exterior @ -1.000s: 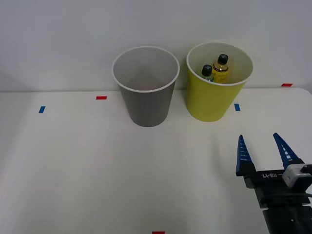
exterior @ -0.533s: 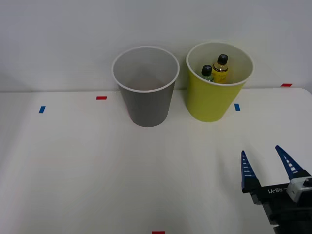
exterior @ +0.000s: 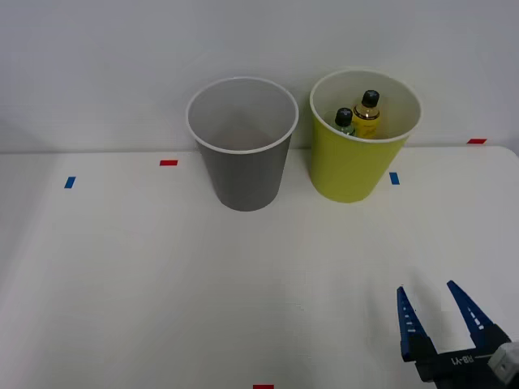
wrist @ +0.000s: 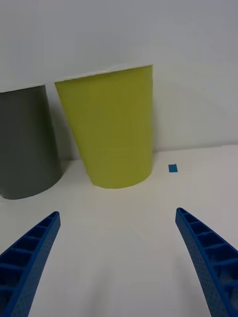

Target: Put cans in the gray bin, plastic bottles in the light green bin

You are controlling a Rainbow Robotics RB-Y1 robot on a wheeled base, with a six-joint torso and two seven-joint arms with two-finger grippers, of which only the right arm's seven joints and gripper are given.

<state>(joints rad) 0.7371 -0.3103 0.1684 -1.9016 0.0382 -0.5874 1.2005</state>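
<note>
The gray bin stands at the back of the white table, and nothing shows in the part of its inside that I can see. To its right stands the light green bin, with two plastic bottles upright inside: a green one and a yellow-orange one, both black-capped. My right gripper is open and holds nothing, low over the table's front right, well in front of the light green bin. In the right wrist view the light green bin and the gray bin stand ahead of my gripper. No cans are in view.
Small tape marks lie on the table: red and blue at the left, blue beside the light green bin, red at the far right, red at the front edge. A pale wall stands right behind the bins.
My right gripper has drawn back toward the table's front edge, away from the bins, staying open. The bins and bottles have not moved.
</note>
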